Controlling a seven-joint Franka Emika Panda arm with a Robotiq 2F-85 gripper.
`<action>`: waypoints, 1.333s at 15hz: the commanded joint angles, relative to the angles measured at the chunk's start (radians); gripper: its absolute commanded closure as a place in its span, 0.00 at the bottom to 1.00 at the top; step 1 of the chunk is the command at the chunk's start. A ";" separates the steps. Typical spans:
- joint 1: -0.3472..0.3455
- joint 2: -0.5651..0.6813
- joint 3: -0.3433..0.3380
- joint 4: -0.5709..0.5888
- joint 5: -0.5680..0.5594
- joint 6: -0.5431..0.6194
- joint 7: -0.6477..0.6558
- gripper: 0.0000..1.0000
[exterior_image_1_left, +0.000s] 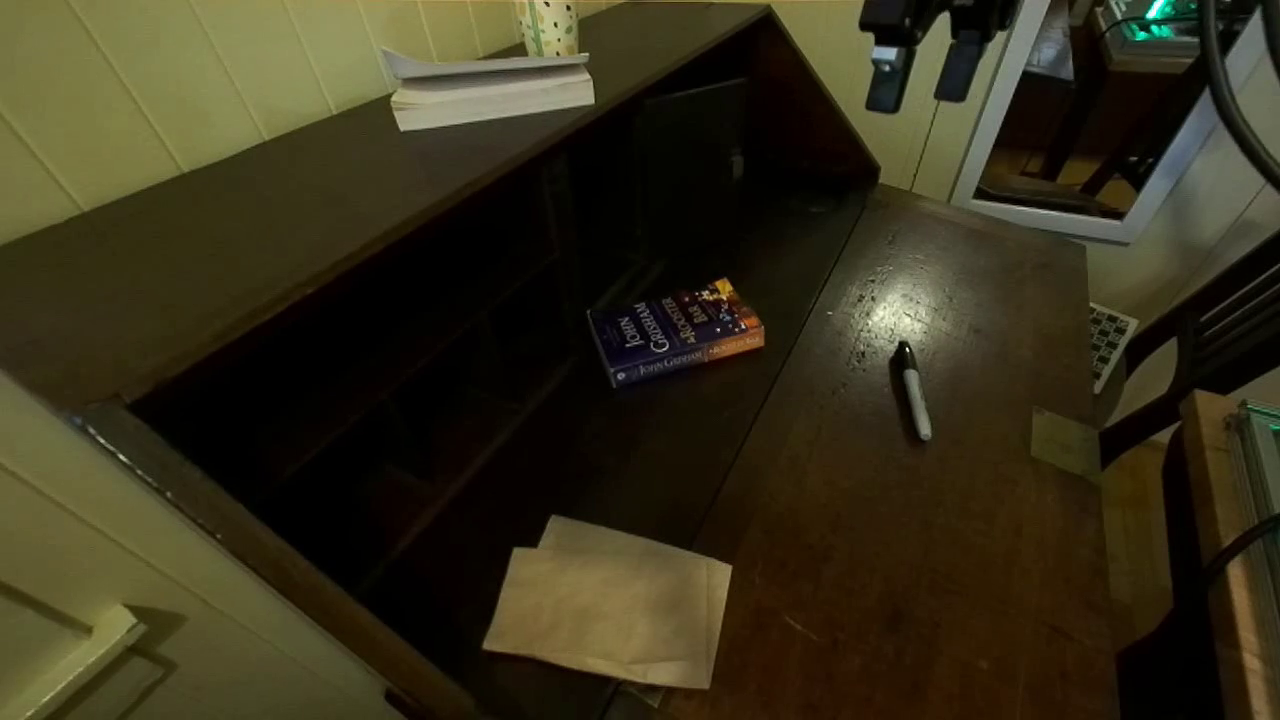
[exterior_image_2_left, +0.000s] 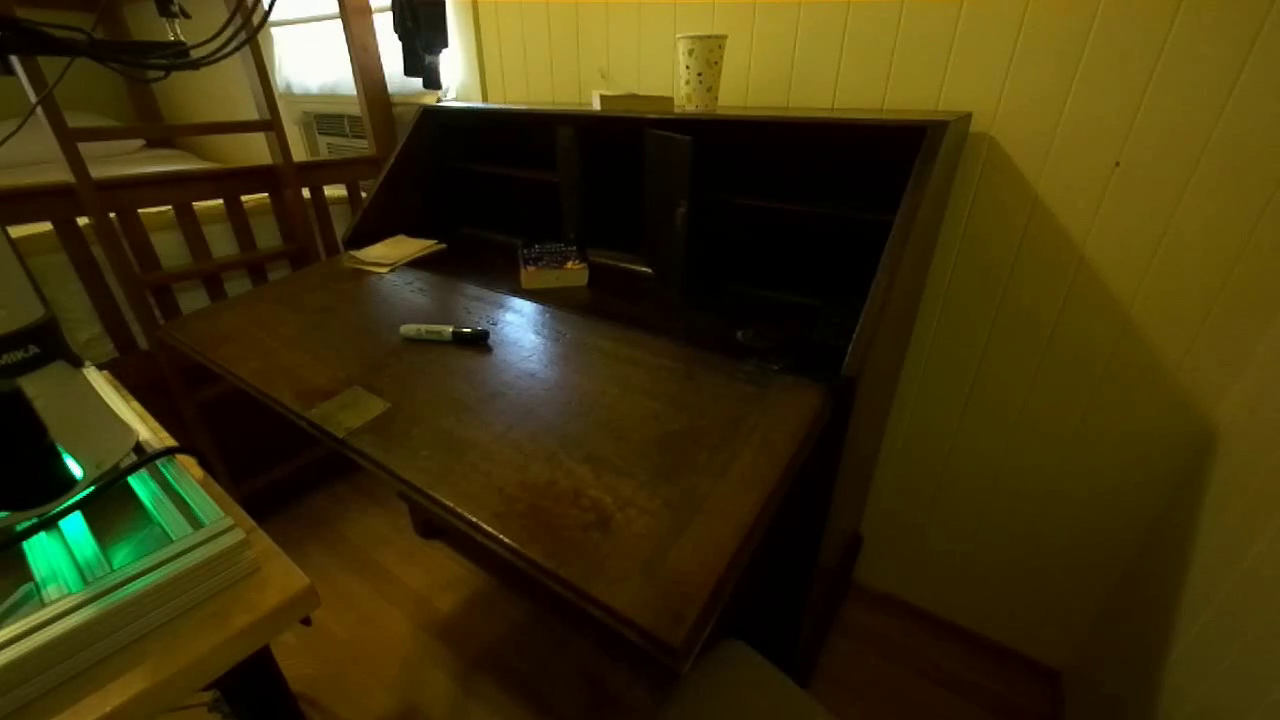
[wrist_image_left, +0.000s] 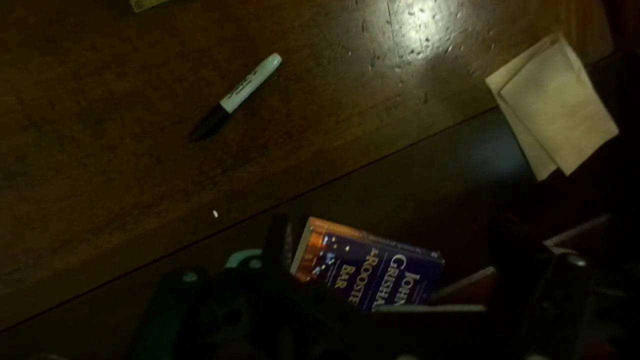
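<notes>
Paperback (wrist_image_left: 382, 262), "John Grisham" printed across its dark blue cover, shows between your jaws in the wrist view, but they stand wide apart, hold nothing and hang well above the surface (exterior_image_1_left: 900, 570) in an exterior view. You seem to be at the positioning step, with no grasp made; a grip on the paperback would, I judge, call for bringing the jaws down and turning them to span its narrower side. It lies flat on the inner side of the seam (wrist_image_left: 350, 173), near a small open door (exterior_image_1_left: 690, 165). Across the seam you have a black-capped white marker (wrist_image_left: 245, 90), well apart from the paperback. Farther along, two overlapping tan papers (exterior_image_1_left: 610, 610) lie over the seam. Above, on the upper ledge (exterior_image_1_left: 300, 210), both exterior views show a second book (exterior_image_1_left: 495, 102) and a patterned cup (exterior_image_1_left: 548, 30) near it.
</notes>
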 joint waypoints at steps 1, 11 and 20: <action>-0.065 -0.007 -0.012 0.033 -0.063 0.109 0.062 0.00; -0.097 0.184 -0.014 0.339 -0.258 0.294 0.023 0.00; -0.060 0.333 -0.024 0.502 -0.203 0.311 -0.042 0.00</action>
